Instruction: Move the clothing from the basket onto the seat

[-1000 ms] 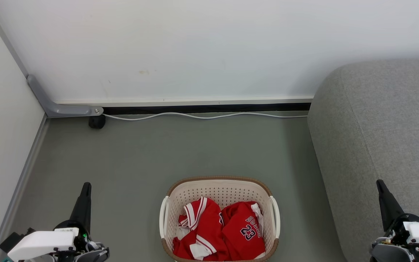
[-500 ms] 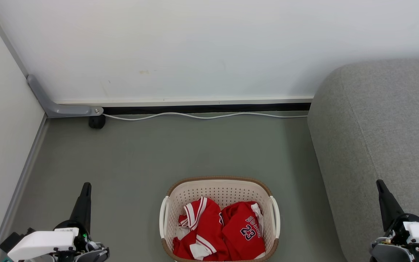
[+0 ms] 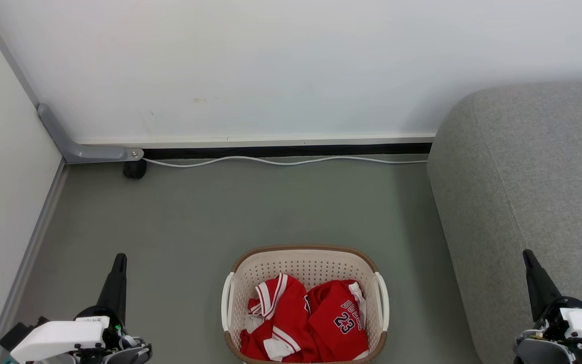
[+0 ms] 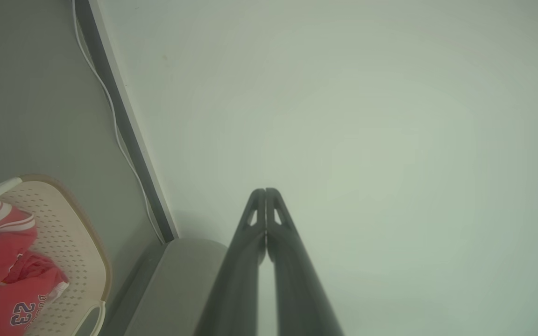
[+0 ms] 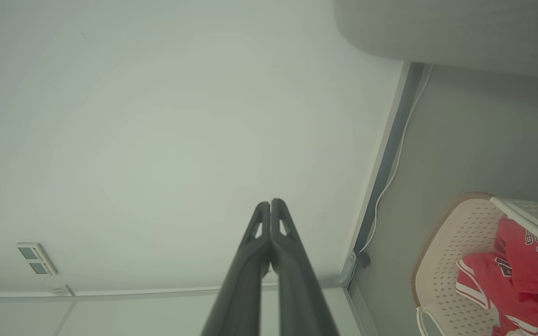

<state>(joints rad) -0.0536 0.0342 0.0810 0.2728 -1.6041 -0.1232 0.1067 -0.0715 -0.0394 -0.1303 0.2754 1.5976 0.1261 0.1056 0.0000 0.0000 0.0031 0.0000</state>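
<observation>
**Fig. Both grippers idle; clothing untouched in the basket**

The clothing (image 3: 306,323) is a crumpled red heap, with white trim stripes on its left half and the number 23 on its right half. It lies wholly inside the basket (image 3: 305,248), whose perforated far wall shows bare above it. The basket stands on the floor (image 3: 250,207), well clear of the floor's far edge, where a white cable (image 3: 281,161) runs along the wall (image 3: 271,65), and well clear of the far-left corner. The seat (image 3: 533,177) rises to the basket's right, with a strip of floor between them. No garment lies on the part of the seat that I can see.

Over the last second nothing has shifted: the clothing, the basket and both my grippers stand where they stood. I judge that the task has not begun and that the first pick is wholly ahead.

My left gripper (image 3: 119,259), fingers pressed together and holding nothing, points forward over the floor to the left of the basket, well apart from it. My right gripper (image 3: 527,254), likewise closed and empty, points forward to the basket's right, before the seat's flank. The clothing lies between the two. Reaching it would, I judge, require either gripper to part its fingers and swing inward and down into the basket.
</observation>
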